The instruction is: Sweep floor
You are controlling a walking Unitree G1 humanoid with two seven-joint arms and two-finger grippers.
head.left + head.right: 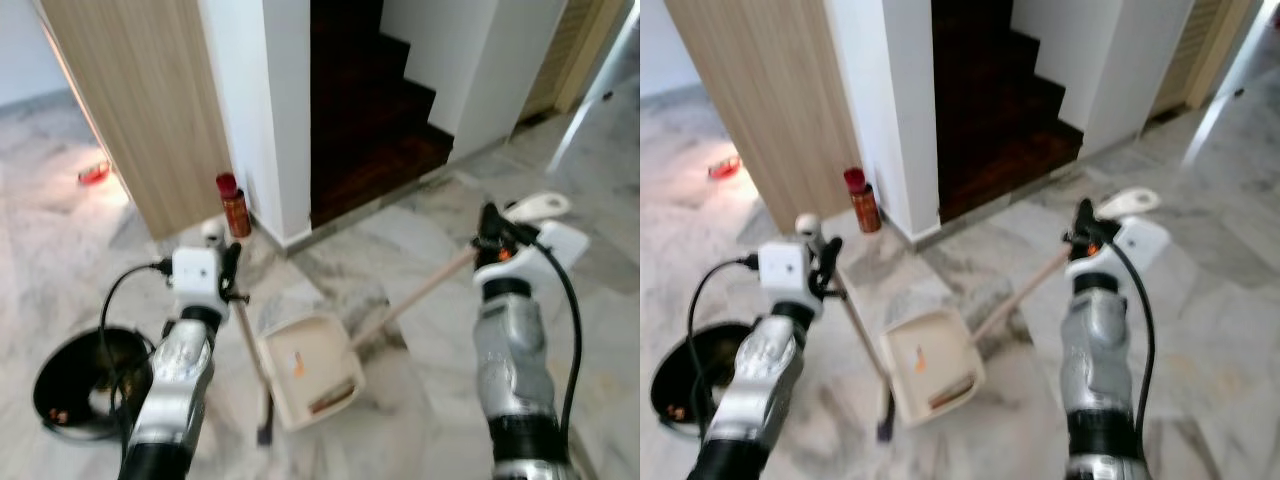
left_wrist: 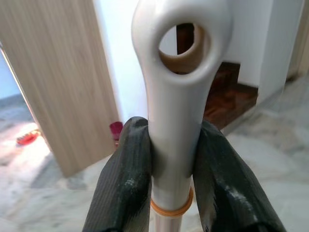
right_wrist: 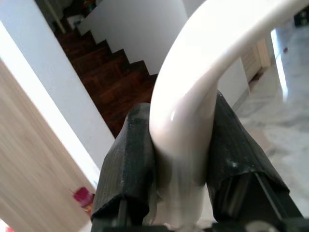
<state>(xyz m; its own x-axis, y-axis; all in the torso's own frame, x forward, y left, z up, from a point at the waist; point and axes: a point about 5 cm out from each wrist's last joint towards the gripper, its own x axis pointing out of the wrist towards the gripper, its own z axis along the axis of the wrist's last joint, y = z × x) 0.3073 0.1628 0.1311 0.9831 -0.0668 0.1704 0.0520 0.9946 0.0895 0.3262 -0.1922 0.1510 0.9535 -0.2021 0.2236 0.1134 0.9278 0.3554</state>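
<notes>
Marble floor (image 1: 420,400), pale grey with darker veins, spreads wide and open to the right and toward the camera. Bounded ahead by a light wood-grain panel (image 1: 140,110), a white wall pillar (image 1: 265,110) and a dark brown wooden staircase (image 1: 370,110) rising behind it. Standing at the pillar's foot, a slim brownish spray can with a red cap (image 1: 233,206). Low on the left, a round black glossy bin (image 1: 75,385), just beside the left arm.

Left gripper (image 2: 171,179) clamped on the white plastic broom handle (image 2: 176,96), black ribbed fingers (image 2: 123,183) pressed to both sides just below its oval hanging hole, an orange ring beneath. Thin pale shaft slanting down to a dark, blurred end on the floor beside the pan, probably the broom head.

Cream plastic dustpan (image 1: 310,370), shallow and square-edged, lying flat on the marble between the two arms, a small orange mark on its inner face. Long tan pole (image 1: 415,290) angling from it up to the right gripper (image 3: 181,154), closed around the curved white glossy grip (image 3: 203,82) at the pole's top.

Stair treads stepping upward clear in the right wrist view; hanging hole and orange ring plain in the left wrist view.
</notes>
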